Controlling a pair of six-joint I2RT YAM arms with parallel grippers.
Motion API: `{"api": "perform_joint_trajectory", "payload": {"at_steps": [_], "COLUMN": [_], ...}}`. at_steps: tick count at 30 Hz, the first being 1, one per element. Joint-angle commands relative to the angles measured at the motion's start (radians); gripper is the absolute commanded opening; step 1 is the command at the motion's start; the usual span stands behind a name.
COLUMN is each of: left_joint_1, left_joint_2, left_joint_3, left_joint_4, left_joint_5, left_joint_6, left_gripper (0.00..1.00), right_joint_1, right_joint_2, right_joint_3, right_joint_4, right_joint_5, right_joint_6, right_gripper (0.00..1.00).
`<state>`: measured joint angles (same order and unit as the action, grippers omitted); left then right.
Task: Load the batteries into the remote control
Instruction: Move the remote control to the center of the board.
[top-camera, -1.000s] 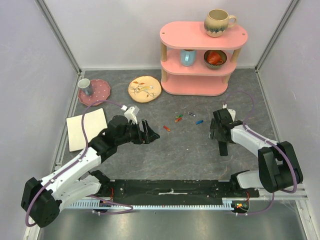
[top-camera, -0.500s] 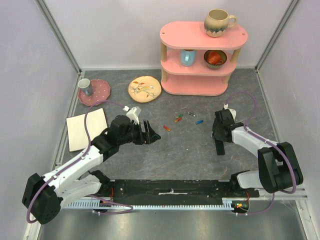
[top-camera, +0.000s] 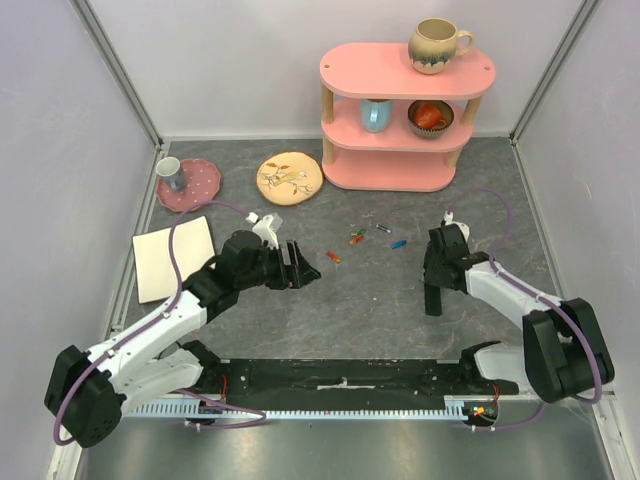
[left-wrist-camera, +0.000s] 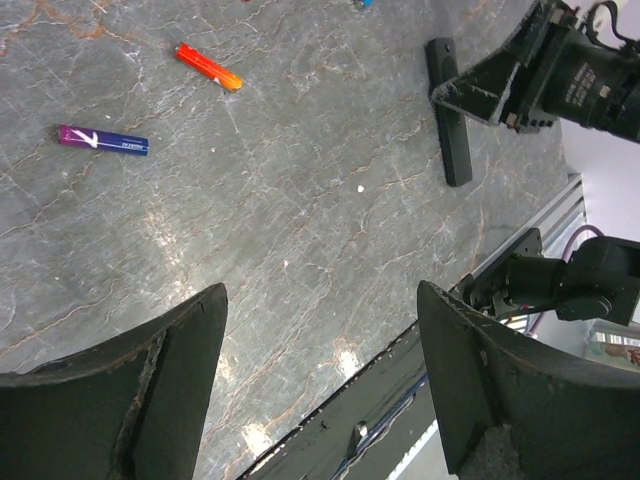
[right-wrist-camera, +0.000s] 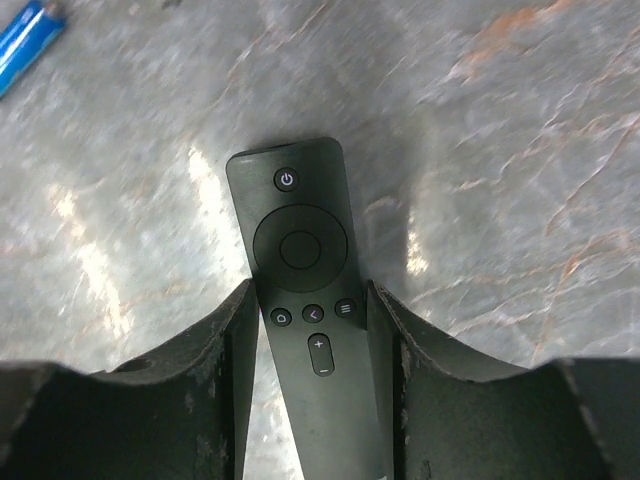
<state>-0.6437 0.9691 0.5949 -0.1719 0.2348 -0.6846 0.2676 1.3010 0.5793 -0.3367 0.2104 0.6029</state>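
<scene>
Black remote control (right-wrist-camera: 300, 240) in right tool (right-wrist-camera: 310, 292)

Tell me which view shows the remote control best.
Right wrist: the remote control fills the frame, buttons readable. Left wrist shows it as a distant bar; top external, a small dark strip.

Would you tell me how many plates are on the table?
2: a pink plate at the far left, holding a cup, and a floral plate just right of it.

Both arms (top-camera: 150, 338) — white link shells (top-camera: 505, 290), black joints (top-camera: 75, 395), a purple cable (top-camera: 170, 250) trailing each; left gripper (left-wrist-camera: 318, 300), right gripper (right-wrist-camera: 310, 290) scuffed black.
</scene>
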Motion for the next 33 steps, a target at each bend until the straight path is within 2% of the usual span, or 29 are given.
{"api": "perform_joint_trajectory", "payload": {"at_steps": [1,6,13,19,23,26,27,29,30,33], "left_joint_1": [-0.007,-0.007,-0.007,-0.007,-0.007,-0.007,-0.007,-0.007,-0.007,-0.007], "left_joint_2": [-0.032,-0.095,-0.205,-0.225,-0.23,-0.234,-0.234,-0.224,-0.216,-0.185], "left_joint_3": [0.019,0.014,-0.021,-0.021,-0.027,-0.038,-0.041,-0.04,-0.035,-0.021], "left_joint_4": [-0.004,-0.054,-0.107,-0.192,-0.215,-0.212,-0.21,-0.207,-0.209,-0.215], "left_joint_5": [-0.04,-0.155,-0.279,-0.365,-0.399,-0.413,-0.416,-0.417,-0.414,-0.404], "left_joint_6": [-0.003,-0.024,-0.07,-0.11,-0.125,-0.132,-0.133,-0.138,-0.133,-0.128], "left_gripper": [0.82,0.82,0.82,0.81,0.81,0.8,0.8,0.82,0.84,0.86], "right_joint_1": [0.115,0.278,0.499,0.575,0.588,0.594,0.596,0.598,0.598,0.598], "right_joint_2": [-0.107,-0.121,0.074,0.242,0.285,0.307,0.319,0.328,0.33,0.322], "right_joint_3": [0.017,0.091,0.217,0.312,0.335,0.346,0.349,0.352,0.349,0.338], "right_joint_4": [-0.062,-0.107,-0.068,-0.059,-0.068,-0.071,-0.071,-0.062,-0.059,-0.053], "right_joint_5": [-0.011,0.053,0.127,0.161,0.172,0.159,0.15,0.124,0.119,0.118], "right_joint_6": [0.032,0.135,0.313,0.457,0.506,0.514,0.514,0.496,0.494,0.489], "right_gripper": [0.07,0.05,0.04,0.03,0.04,0.14,0.25,0.38,0.49,0.6]}}
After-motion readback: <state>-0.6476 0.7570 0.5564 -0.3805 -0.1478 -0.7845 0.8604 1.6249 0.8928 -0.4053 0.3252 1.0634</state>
